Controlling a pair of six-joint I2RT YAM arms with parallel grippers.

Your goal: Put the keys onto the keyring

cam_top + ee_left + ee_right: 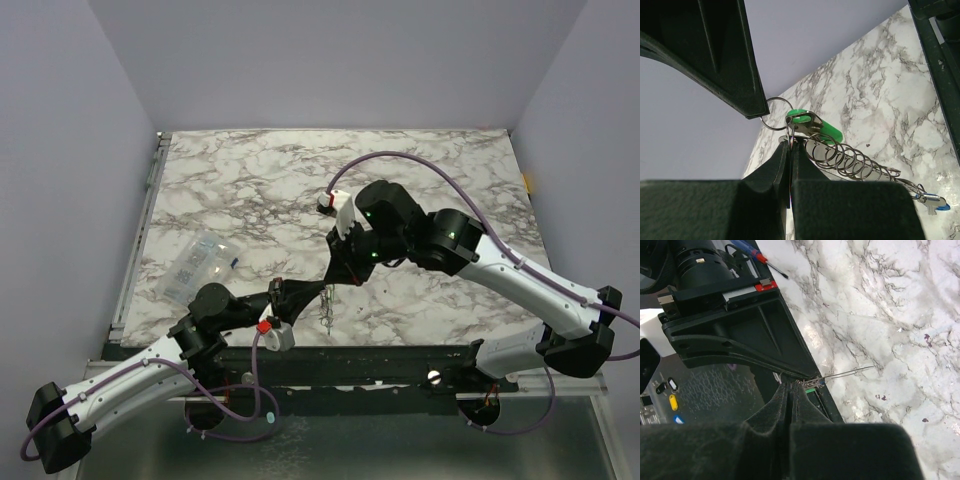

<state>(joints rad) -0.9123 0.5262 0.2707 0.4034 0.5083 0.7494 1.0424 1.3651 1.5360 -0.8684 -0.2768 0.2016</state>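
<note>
Both grippers meet well above the table's near edge. My left gripper is shut on the top of the keyring, a silvery flat loop with a chain of wire links. The mint green key lies against the loop's top beside a small round ring. The blue key hangs at the chain's far end. My right gripper is shut, its tip on the small ring. From above the keyring dangles below both tips. In the right wrist view the keyring shows edge-on.
A clear plastic bag with blue marks lies on the marble table at the left. A screwdriver with a red and blue handle lies at the table's near edge. The black frame rail runs along the near edge below the grippers.
</note>
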